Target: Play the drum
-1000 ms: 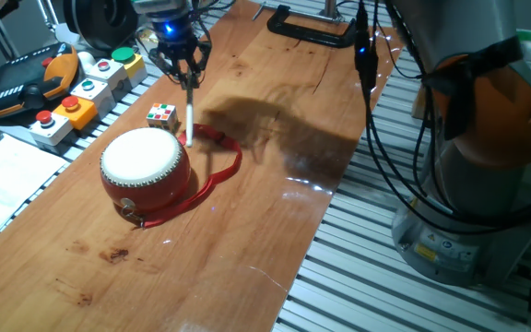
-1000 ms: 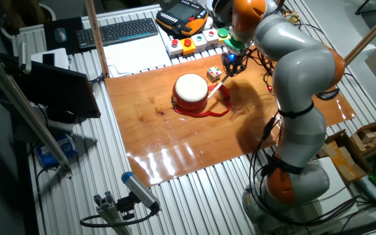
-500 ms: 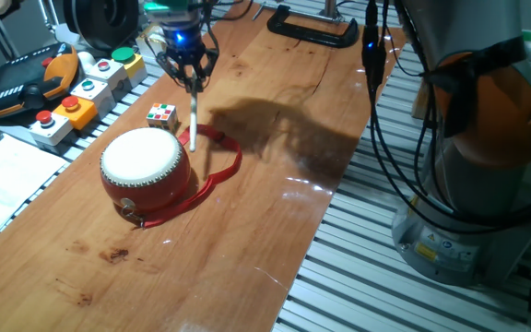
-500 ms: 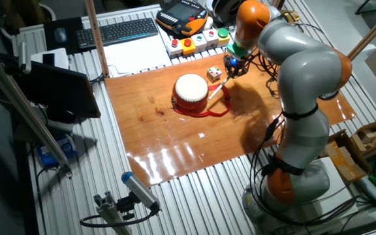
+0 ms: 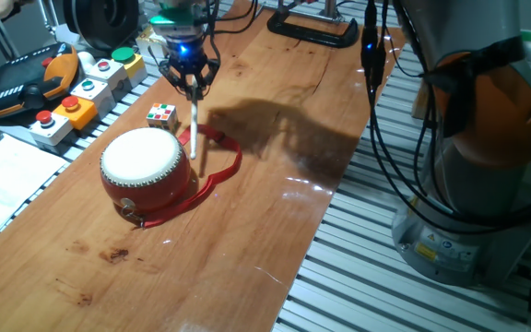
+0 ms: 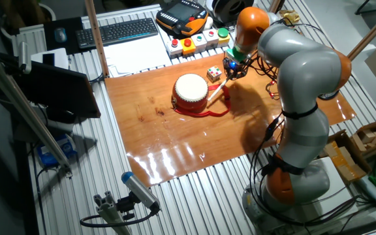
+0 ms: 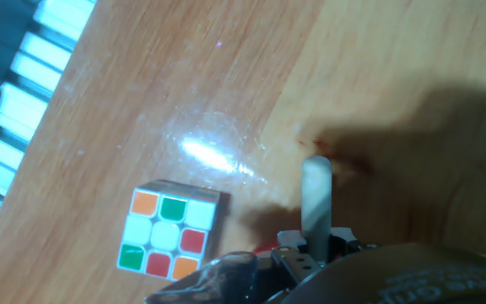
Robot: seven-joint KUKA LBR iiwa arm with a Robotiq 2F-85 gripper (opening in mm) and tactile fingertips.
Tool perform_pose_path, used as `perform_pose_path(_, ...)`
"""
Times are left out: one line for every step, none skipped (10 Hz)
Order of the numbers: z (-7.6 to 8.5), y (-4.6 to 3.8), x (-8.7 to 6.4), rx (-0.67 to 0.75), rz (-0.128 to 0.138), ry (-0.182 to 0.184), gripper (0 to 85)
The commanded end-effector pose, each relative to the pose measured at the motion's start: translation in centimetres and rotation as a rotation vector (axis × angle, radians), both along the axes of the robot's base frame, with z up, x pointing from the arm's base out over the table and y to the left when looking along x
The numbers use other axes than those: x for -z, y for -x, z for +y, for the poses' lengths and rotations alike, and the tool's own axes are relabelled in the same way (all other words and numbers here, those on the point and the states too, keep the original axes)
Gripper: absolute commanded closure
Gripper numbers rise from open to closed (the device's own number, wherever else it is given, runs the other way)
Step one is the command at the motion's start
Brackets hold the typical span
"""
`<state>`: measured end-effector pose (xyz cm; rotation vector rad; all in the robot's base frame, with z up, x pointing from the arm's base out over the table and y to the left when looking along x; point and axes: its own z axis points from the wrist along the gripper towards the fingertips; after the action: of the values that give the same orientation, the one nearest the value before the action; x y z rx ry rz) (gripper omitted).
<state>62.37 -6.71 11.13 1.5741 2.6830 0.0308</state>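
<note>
The drum [image 5: 146, 166] has a red body and a cream skin top and stands on the wooden table; it also shows in the other fixed view [image 6: 190, 91]. Its red strap [image 5: 218, 175] loops out to the right. My gripper [image 5: 192, 81] hangs behind the drum's right side, shut on a white stick [image 5: 193, 124]. The stick points down beside the drum's rim, with its tip by the strap. In the other fixed view the gripper [image 6: 231, 66] holds the stick [image 6: 217, 87] slanted toward the drum. The hand view shows the stick [image 7: 316, 203] over bare wood; the drum is out of that view.
A small multicoloured cube [image 5: 162, 115] lies just behind the drum, also in the hand view [image 7: 169, 241]. A button box [image 5: 81, 92] and a teach pendant [image 5: 17, 83] sit at the left edge. A black clamp [image 5: 312, 28] is at the far end. A keyboard [image 6: 119, 31] lies beyond the table.
My gripper has moved down at the drum's side with the stick. The stick's tip now reaches lower beside the rim. Drum and cube have not moved.
</note>
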Motion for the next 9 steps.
perform_pose_path(0.0, -0.02, 0.2, -0.006, 0.001, -0.001, 84.3)
perform_pose_path(-0.1, -0.07, 0.5, -0.011, 0.002, -0.003, 84.3)
perform_pose_path(-0.2, -0.11, 1.1, -0.016, 0.002, -0.003, 84.3)
perform_pose_path(-0.3, -0.15, 1.5, -0.020, 0.002, -0.002, 84.3)
perform_pose_path(-0.4, -0.21, 1.7, -0.028, 0.001, -0.002, 84.3)
perform_pose_path(-0.5, -0.30, 2.0, -0.045, 0.007, -0.006, 84.3)
perform_pose_path(-0.6, -0.36, 2.2, -0.066, 0.014, -0.012, 84.3)
perform_pose_path(-0.7, -0.45, 2.6, -0.083, 0.018, -0.016, 84.3)
perform_pose_path(-0.7, -0.55, 2.9, -0.096, 0.020, -0.019, 84.3)
